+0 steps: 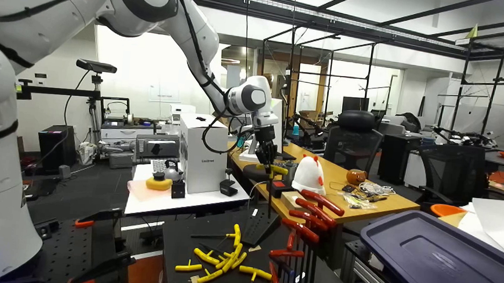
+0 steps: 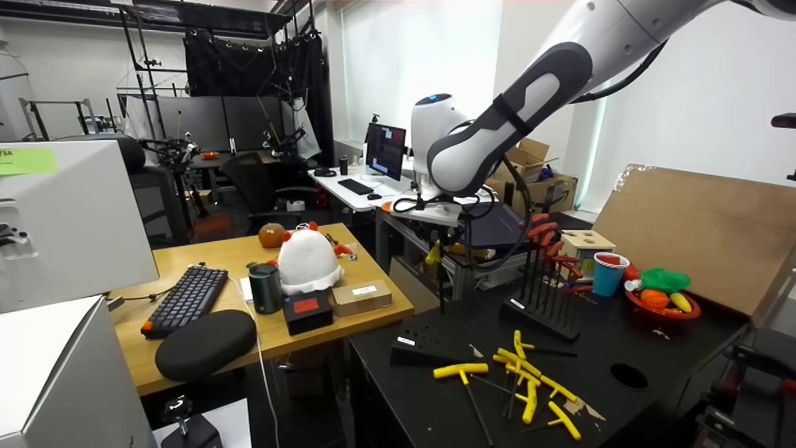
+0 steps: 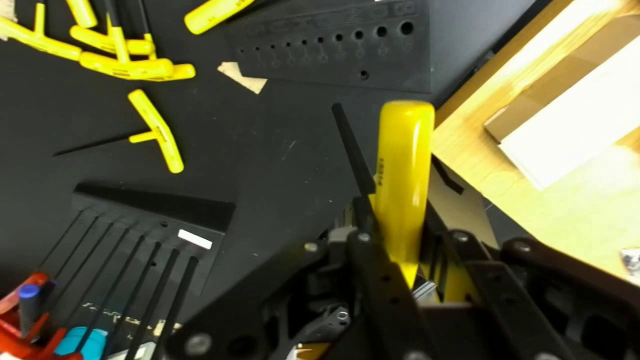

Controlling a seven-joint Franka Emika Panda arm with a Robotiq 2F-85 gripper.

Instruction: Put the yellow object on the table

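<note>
In an exterior view, the tool (image 1: 269,160) grips a yellow T-handle (image 1: 280,170), its dark shaft (image 1: 270,196) pointing down over the black table (image 1: 180,245). Loose yellow keys (image 1: 231,260) lie there near a dark block (image 1: 257,226); red-handled keys (image 1: 316,210) stand upright to their right.

One black-topped table (image 2: 435,410), viewed from where I stand: loose yellow-handled T-shaped hex keys (image 2: 519,361), several overlapping; one black wedge-shaped stand with holes (image 3: 320,67); another black stand (image 3: 152,202), bearing red-handled T-shaped hex keys (image 1: 315,213); one light-blue cup (image 2: 607,278); one round orange-red bowl (image 2: 660,315), heaped; torn tan patches (image 3: 245,79).
</note>
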